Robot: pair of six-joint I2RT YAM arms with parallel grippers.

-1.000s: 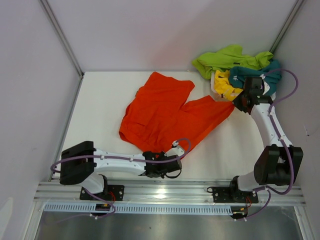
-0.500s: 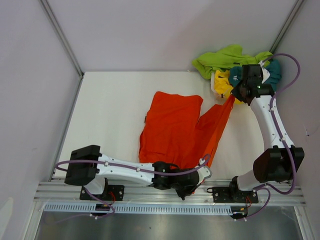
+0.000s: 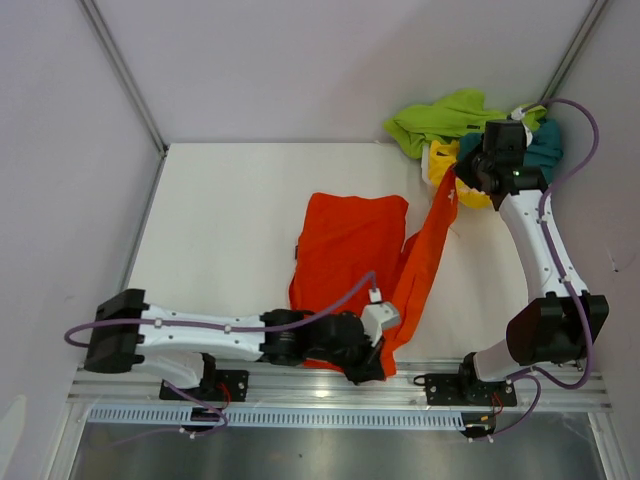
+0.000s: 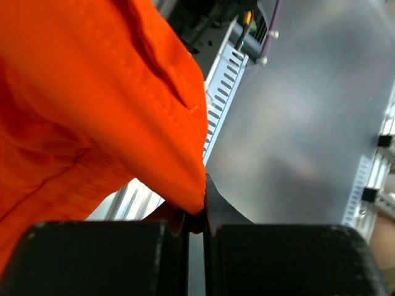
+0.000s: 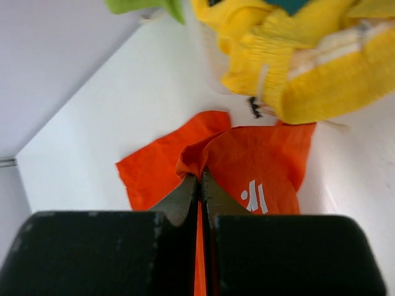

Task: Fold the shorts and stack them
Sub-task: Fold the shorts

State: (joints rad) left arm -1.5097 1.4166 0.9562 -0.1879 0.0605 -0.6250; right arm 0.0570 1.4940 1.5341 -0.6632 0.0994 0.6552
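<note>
White tabletop [image 3: 220, 220] between pale walls [image 3: 300, 70] carries the orange shorts [image 3: 350, 245]. Part of the garment lies flat near the middle. The rest is drawn into a narrow band that runs from the near edge up toward the far right corner.

At the near end of that band, the left gripper [image 3: 372, 368] has its fingers pressed together on an edge of the orange cloth. In the left wrist view the fabric bunches over the tips and hangs out past the table's front rail.

At the far end, the right gripper [image 3: 464, 182] pinches a fold of the orange leg between its closed tips and holds it off the surface. A small white logo [image 5: 254, 196] sits just beside the pinch.

Just beyond the right gripper lie the yellow shorts [image 3: 445, 165], close against the raised orange tip. The lime green shorts [image 3: 445, 118] and teal shorts [image 3: 547, 152] are heaped behind them in the corner.
</note>
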